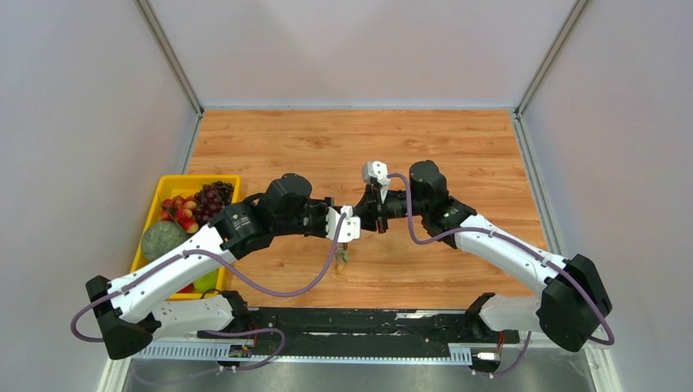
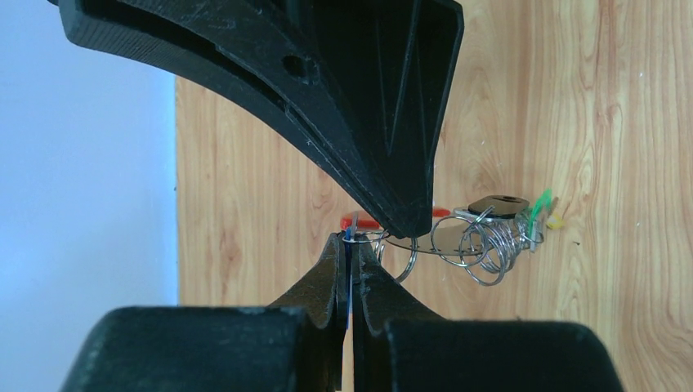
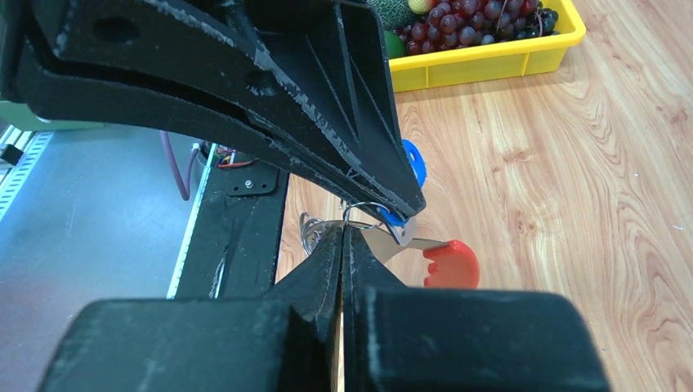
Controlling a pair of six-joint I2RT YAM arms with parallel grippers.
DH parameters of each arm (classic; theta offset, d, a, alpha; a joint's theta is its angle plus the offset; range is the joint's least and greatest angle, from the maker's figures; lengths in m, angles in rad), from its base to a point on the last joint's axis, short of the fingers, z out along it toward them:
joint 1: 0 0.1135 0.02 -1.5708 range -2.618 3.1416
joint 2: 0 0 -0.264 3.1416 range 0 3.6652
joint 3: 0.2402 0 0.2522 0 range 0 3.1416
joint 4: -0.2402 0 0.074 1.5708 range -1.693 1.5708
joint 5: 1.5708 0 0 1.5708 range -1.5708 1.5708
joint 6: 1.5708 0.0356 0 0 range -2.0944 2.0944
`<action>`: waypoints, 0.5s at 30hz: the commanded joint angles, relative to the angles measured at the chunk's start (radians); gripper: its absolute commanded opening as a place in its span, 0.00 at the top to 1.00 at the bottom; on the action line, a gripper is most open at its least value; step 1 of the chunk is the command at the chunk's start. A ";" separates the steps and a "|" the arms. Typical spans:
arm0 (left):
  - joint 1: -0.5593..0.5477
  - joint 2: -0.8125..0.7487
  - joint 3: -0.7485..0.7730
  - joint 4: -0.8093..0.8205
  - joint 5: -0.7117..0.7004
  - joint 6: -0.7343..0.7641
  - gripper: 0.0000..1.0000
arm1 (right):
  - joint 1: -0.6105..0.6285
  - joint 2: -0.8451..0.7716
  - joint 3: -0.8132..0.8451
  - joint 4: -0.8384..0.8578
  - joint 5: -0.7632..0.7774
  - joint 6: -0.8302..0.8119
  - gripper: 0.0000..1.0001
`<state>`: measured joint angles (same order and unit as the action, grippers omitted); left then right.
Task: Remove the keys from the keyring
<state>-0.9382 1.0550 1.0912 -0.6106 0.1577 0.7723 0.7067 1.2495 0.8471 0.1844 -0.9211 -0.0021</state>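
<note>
Both grippers meet above the table's middle. My left gripper (image 1: pixel 355 227) (image 2: pixel 351 239) is shut on the thin edge of a blue-headed key (image 2: pixel 350 235), whose blue head (image 3: pixel 413 162) shows in the right wrist view. My right gripper (image 1: pixel 370 216) (image 3: pixel 342 232) is shut on a thin wire ring of the keyring (image 3: pixel 360 209), tip to tip with the left one. The keyring's red-headed key (image 3: pixel 452 263) hangs beside them. A bunch of silver rings (image 2: pixel 489 247), with a dark key and green and yellow heads (image 2: pixel 538 212), hangs below (image 1: pixel 343 255).
A yellow bin (image 1: pixel 166 181) with grapes, apples and a melon stands at the table's left edge; it also shows in the right wrist view (image 3: pixel 498 61). The black mounting rail (image 1: pixel 359 322) runs along the near edge. White walls enclose the wooden table (image 1: pixel 458 147).
</note>
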 commanded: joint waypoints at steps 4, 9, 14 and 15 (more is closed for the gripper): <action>-0.009 0.020 0.058 -0.015 -0.023 -0.028 1.00 | 0.027 0.015 0.081 0.001 0.036 -0.022 1.00; -0.011 0.034 0.078 -0.031 -0.022 -0.043 1.00 | 0.041 0.027 0.090 -0.029 0.102 -0.023 1.00; -0.011 0.043 0.088 -0.038 -0.047 -0.067 1.00 | 0.044 0.015 0.085 -0.042 0.122 -0.041 1.00; -0.010 0.045 0.090 -0.041 -0.062 -0.073 1.00 | 0.046 0.008 0.078 -0.042 0.126 -0.049 1.00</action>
<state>-0.9409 1.0931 1.1343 -0.6659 0.1146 0.7444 0.7395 1.2770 0.8875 0.1085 -0.8219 -0.0162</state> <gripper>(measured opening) 0.017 0.004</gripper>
